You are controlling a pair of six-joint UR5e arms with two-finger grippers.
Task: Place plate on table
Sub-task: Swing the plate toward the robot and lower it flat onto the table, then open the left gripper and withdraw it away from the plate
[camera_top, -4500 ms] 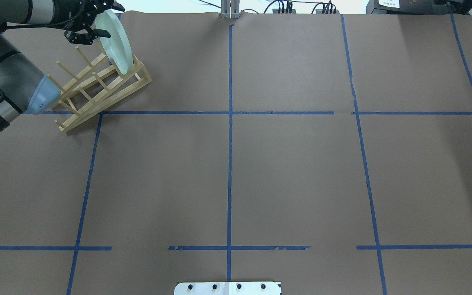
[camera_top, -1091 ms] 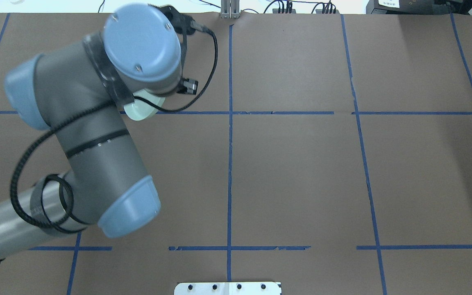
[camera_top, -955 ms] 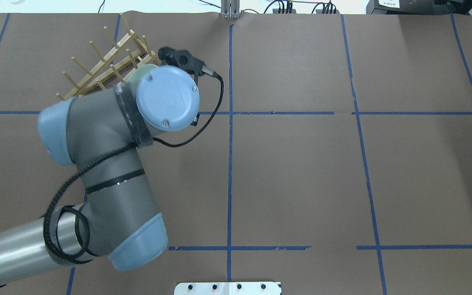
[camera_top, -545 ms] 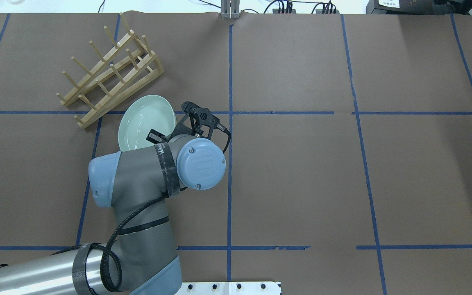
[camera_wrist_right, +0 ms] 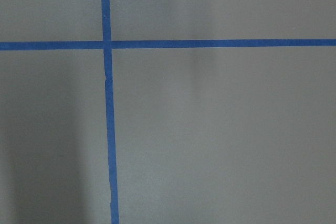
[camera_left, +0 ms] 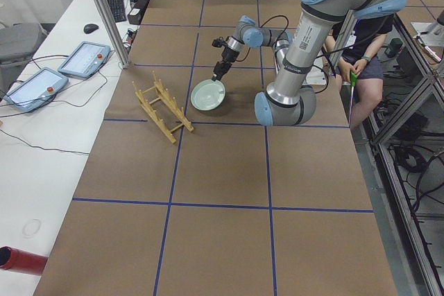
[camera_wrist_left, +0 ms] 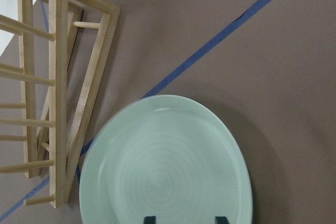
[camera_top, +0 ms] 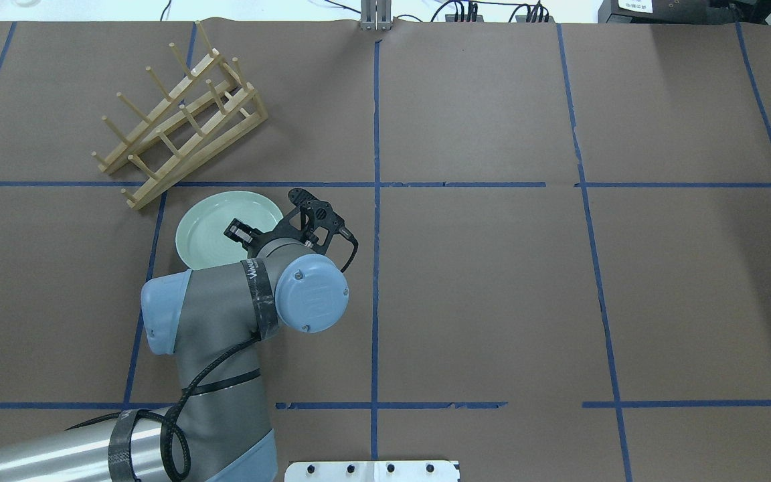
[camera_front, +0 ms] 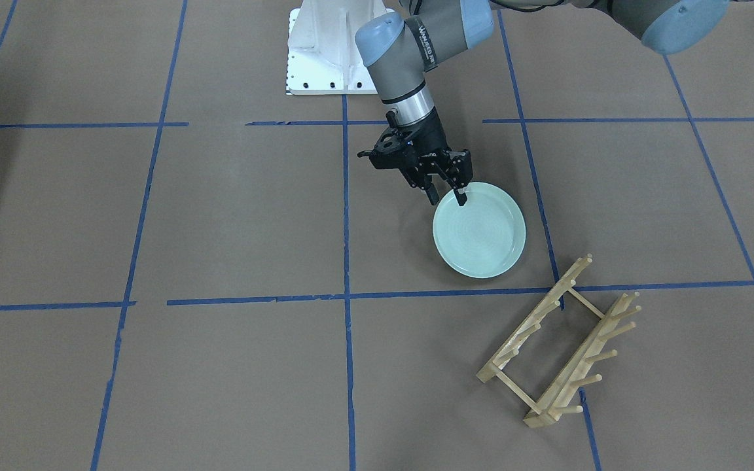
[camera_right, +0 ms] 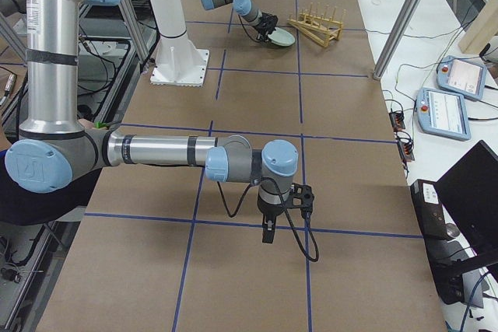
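The pale mint-green plate [camera_front: 480, 230] is still tilted over the brown table [camera_front: 220, 216], just on the robot's side of a blue tape line, near the wooden rack. It also shows in the overhead view [camera_top: 215, 227] and fills the lower half of the left wrist view [camera_wrist_left: 163, 166]. My left gripper [camera_front: 446, 196] hangs over the plate's rim on the robot's side. Its two fingers stand apart, and both tips show above the plate in the left wrist view. My right gripper [camera_right: 268, 232] points down over bare table far from the plate. I cannot tell whether it is open or shut.
The light wooden peg rack [camera_front: 560, 343] stands without a plate just beyond the plate, across the tape line [camera_top: 181, 124]. The white robot base [camera_front: 324, 52] is at the table's edge. The left arm's elbow [camera_top: 225, 321] hangs over the table behind the plate.
The left arm took the plate off the rack and carried it toward the robot. In the last half second the plate came down toward the table, still tilted.
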